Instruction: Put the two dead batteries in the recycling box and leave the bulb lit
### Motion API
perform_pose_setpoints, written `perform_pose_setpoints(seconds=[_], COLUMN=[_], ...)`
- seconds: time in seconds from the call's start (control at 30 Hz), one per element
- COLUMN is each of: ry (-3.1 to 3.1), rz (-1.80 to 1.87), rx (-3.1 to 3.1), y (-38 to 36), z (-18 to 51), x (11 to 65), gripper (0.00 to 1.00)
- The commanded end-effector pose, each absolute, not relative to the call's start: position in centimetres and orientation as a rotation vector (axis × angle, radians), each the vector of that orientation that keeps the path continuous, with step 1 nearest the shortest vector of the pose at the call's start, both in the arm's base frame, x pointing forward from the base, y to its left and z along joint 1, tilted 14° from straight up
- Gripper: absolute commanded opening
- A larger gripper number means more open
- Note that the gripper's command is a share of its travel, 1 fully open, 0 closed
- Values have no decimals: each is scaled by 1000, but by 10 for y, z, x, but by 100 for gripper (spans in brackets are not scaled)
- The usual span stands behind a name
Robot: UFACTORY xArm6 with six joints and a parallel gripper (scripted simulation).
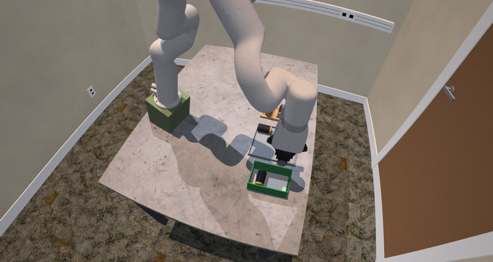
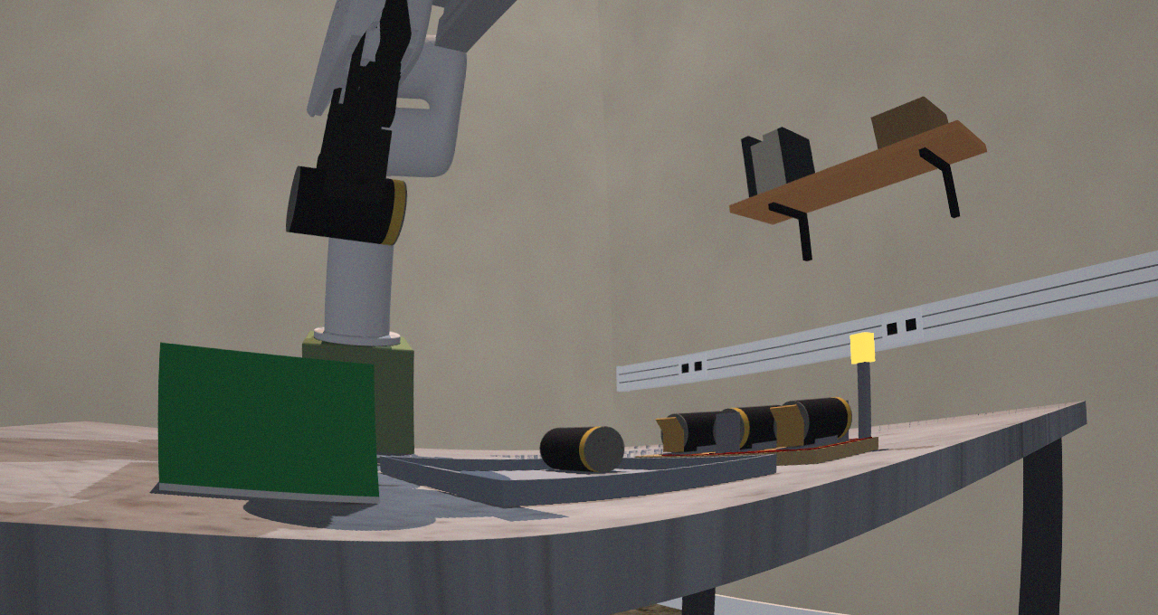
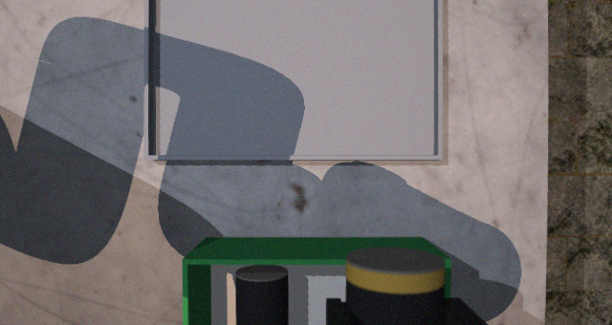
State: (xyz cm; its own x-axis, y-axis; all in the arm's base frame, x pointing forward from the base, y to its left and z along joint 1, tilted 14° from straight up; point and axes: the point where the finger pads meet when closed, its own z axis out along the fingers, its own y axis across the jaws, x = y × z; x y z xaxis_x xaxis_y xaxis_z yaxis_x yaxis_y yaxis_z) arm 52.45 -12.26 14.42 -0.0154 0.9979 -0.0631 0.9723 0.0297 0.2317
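The gripper (image 2: 347, 206) clamps a battery (image 2: 393, 212) crosswise, long axis level, high above the table (image 2: 931, 458), with the green box (image 2: 267, 417) just below and slightly ahead, one battery already lying inside it.

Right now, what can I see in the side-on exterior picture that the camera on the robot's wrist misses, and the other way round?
Only the exterior view shows the lit yellow bulb, the batteries in their holder, a loose battery on the grey tray, and the wall shelf. Only the wrist view looks down into the green recycling box, where one battery already lies. Both show the box, the tray and the battery held in the gripper.
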Motion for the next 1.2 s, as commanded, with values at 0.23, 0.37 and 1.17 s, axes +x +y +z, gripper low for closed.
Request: perform_pose_setpoints(seconds=[0.23,0.37,1.17], ry=[2102,2104,2107], rz=[194,194,193], rx=[2044,2042,2039], y=[-165,-165,-168], z=[148,148,92], x=[530,530,544], gripper=[28,28,28])
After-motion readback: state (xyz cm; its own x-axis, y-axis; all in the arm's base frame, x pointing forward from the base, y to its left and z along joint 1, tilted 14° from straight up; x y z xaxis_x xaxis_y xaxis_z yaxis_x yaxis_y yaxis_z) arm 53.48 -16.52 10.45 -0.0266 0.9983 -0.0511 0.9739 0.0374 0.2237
